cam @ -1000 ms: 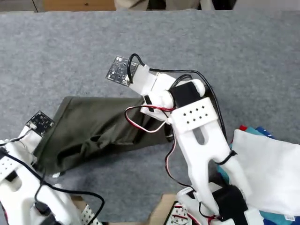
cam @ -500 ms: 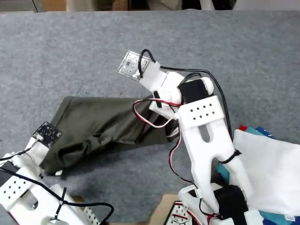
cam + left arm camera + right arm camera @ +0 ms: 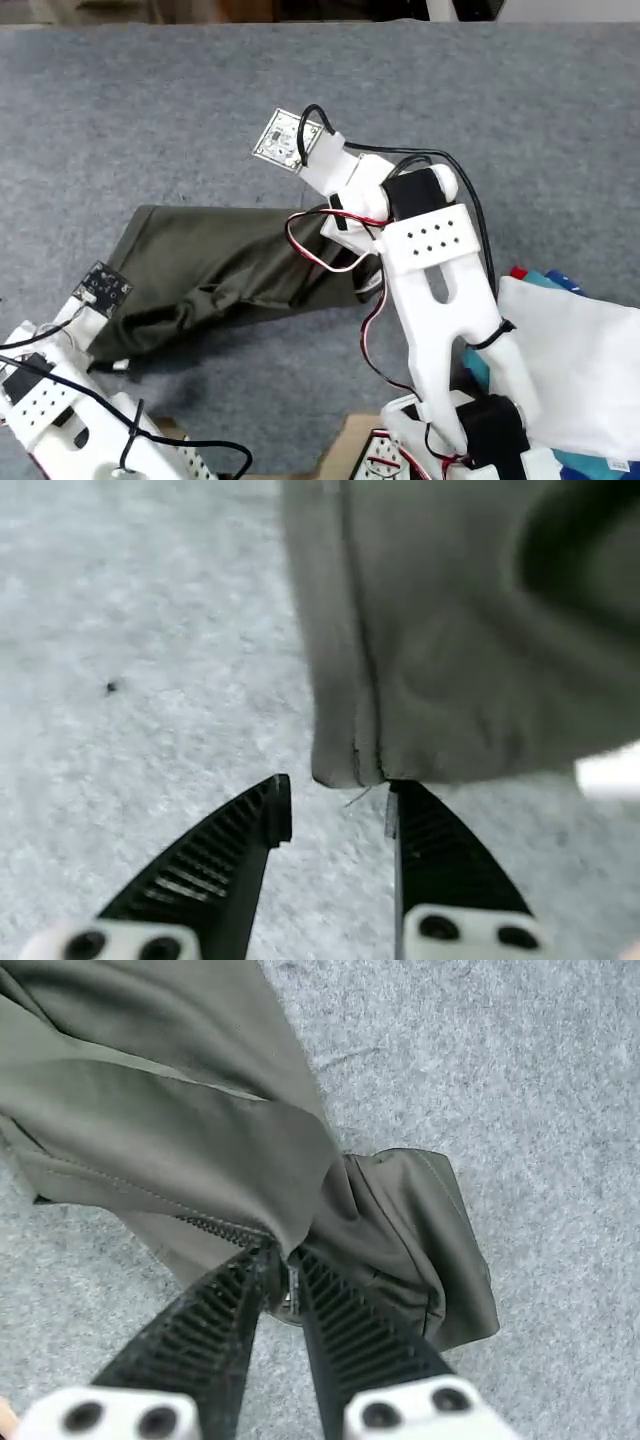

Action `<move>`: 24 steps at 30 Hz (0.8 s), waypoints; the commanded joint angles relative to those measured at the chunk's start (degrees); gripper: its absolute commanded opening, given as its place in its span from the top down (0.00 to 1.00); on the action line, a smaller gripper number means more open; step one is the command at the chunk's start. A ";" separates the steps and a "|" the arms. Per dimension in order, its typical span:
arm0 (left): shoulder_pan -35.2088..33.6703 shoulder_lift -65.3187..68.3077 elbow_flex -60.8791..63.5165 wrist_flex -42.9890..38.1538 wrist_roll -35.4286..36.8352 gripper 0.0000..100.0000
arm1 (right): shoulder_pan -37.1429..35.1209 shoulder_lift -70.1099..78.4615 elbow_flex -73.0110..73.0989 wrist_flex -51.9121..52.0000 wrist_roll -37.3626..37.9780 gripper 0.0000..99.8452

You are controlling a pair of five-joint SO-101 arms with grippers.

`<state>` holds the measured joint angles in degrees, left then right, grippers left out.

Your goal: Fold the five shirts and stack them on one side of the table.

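Olive shirt (image 3: pixel 215 265) crumpled on desk (image 3: pixel 140 110). Right end effector (image 3: pixel 283 1260) pinching hem fold; left end effector (image 3: pixel 335 805) spread, shirt corner at tips. Advice: advance left over corner, close fully, then lift both evenly.

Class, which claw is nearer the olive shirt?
Right. The right claw is shut on a fold of the shirt; the left claw is open at its corner, not gripping.
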<state>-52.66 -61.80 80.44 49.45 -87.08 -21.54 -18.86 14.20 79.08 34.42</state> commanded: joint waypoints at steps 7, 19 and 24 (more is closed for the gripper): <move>0.97 -0.13 -21.63 32.79 39.47 0.81 | 1.01 -0.04 -0.40 0.26 -0.79 1.00; -0.09 3.65 -19.08 20.66 88.62 0.78 | 1.01 -0.31 -0.40 0.26 -0.79 1.00; -3.08 18.59 -20.31 20.31 89.93 0.75 | 1.01 -0.31 -0.40 0.26 -0.79 1.00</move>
<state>-54.42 -50.90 61.80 70.73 1.63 -21.54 -18.77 14.20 79.08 34.15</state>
